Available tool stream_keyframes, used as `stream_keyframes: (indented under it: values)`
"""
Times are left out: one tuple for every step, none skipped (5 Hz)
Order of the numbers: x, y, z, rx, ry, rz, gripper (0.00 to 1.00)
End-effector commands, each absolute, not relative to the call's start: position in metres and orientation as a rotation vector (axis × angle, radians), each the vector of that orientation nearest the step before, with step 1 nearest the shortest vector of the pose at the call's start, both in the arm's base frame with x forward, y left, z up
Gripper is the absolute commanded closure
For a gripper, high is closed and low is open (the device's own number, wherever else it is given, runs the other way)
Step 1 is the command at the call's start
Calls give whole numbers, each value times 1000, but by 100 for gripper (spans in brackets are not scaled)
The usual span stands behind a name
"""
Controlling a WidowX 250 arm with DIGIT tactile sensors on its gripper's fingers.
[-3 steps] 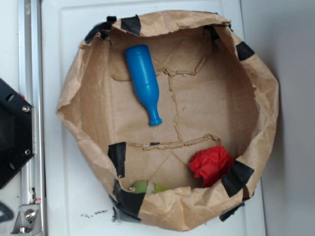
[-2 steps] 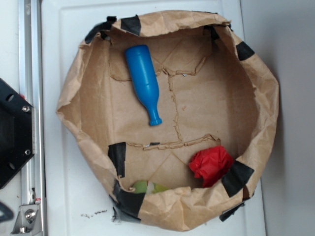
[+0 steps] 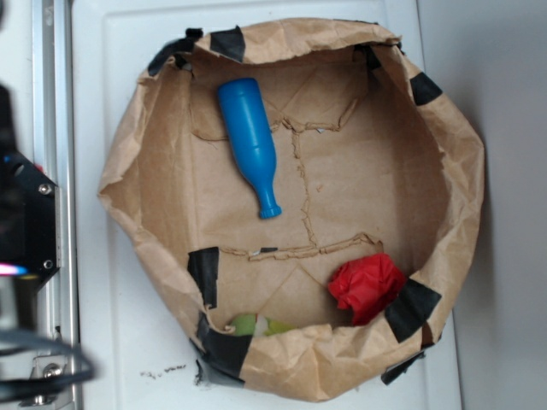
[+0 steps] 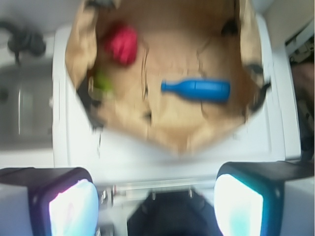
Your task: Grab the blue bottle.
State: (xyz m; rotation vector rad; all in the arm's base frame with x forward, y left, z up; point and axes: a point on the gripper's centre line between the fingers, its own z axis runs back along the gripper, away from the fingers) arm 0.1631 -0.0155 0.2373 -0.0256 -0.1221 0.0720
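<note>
Pincer (image 4: 156, 206) stands with its two pads apart and nothing between them, seen at the bottom edge of the wrist view; left pad (image 4: 74, 207) and right pad (image 4: 239, 204) glow pale and sit well clear of the bag's contents; the wrist picture is blurred. Dark arm hardware (image 3: 26, 248) shows in the exterior view at the 9 o'clock edge, beside a metal rail (image 3: 53, 128), outside the bag; it too is blurred.

White counter (image 3: 111, 342) carries a crumpled brown paper bag (image 3: 461, 171), opened wide like a bowl, its rim patched with black tape (image 3: 414, 305) at several places.

Blue bottle (image 3: 249, 141) lies on its side on the bag's floor, toward 11 o'clock in the exterior view; wide base points to 12 o'clock, narrow neck to 5 o'clock; nothing touches it. In the wrist view the same bottle lies level, neck to 9 o'clock.

Red crumpled wad (image 3: 367, 286) lies at 5 o'clock against the bag wall, well apart from the bottle; small green object (image 3: 256, 325) sits at 6 o'clock, half hidden behind the near rim; its kind cannot be told.
</note>
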Motion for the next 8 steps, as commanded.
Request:
stream_keyframes:
  values:
    - [196,-19,238,8,-171,95,0]
    - [180,-23,227,-9,-166,97,0]
    - [175,-28,218,-21,-149,82,0]
    - [177,-29,215,-45,-152,160,0]
    - [180,-31,211,-62,-116,174,0]
    - [190,-29,208,-80,-98,27,0]
    - [204,-21,196,-48,-77,-142,0]
    - [214,-4,185,7,-87,-284,0]
